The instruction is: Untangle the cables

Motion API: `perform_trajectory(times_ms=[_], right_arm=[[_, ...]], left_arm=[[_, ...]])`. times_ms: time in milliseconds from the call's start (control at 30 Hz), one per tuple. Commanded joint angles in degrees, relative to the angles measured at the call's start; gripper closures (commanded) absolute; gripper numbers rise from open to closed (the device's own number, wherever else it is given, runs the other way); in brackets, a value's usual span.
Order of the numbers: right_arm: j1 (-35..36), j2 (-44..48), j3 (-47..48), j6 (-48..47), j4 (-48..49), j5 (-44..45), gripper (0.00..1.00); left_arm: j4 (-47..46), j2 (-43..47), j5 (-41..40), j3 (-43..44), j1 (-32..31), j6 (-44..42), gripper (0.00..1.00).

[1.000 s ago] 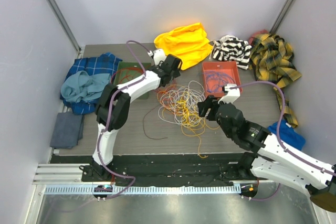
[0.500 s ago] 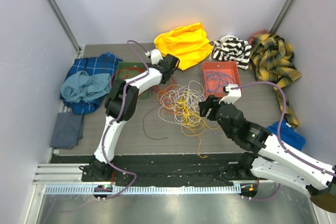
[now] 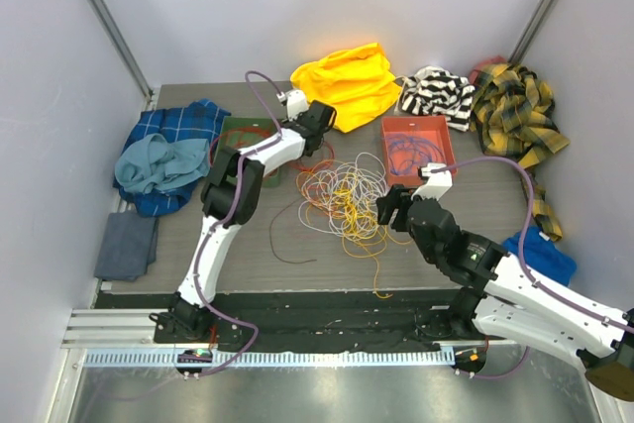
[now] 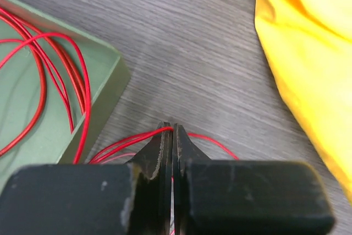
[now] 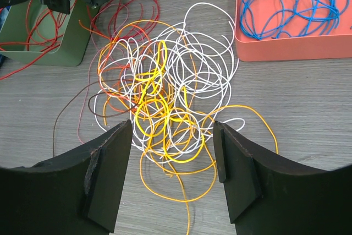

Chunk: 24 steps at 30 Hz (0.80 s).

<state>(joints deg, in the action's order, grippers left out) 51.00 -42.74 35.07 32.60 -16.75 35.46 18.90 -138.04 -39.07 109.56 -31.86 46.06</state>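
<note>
Now, with the left gripper [image 4: 172,130] pinched shut on the thin red wire [image 4: 126,142] beside the shallow green tray [image 4: 104,108], best pull slowly trayward; the right gripper [image 5: 172,130] hovers, jaws apart.

Right tool [image 5: 172,133], jaws spread wide, hangs over the cables [image 5: 165,97]: white, yellow, orange and red loops tangled on the desk [image 5: 308,108]. Blue wires [image 5: 286,1] lie in an orange tray [image 5: 286,50], upper right. Red wires [image 5: 41,26] lie in and beside a green tray [image 5: 71,45], upper left.
</note>
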Motion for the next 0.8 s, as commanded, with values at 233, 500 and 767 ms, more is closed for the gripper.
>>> perform_trajectory(times_ms=[233, 500, 767], right_arm=[[0.24, 2.49, -0.09, 2.29, 1.11, 0.31, 0.33], [0.32, 5.38, -0.97, 4.05, 1.02, -0.31, 0.33], [0.24, 7.50, 0.17, 5.10, 0.14, -0.48, 0.34]], left_arm=[[-6.59, 28.04, -1.89, -18.56, -5.84, -0.45, 1.00], [-4.41, 48.90, -0.40, -22.20, -11.38, -8.70, 1.00], [3.24, 61.56, 0.05, -17.28, -12.79, -13.89, 1.00]])
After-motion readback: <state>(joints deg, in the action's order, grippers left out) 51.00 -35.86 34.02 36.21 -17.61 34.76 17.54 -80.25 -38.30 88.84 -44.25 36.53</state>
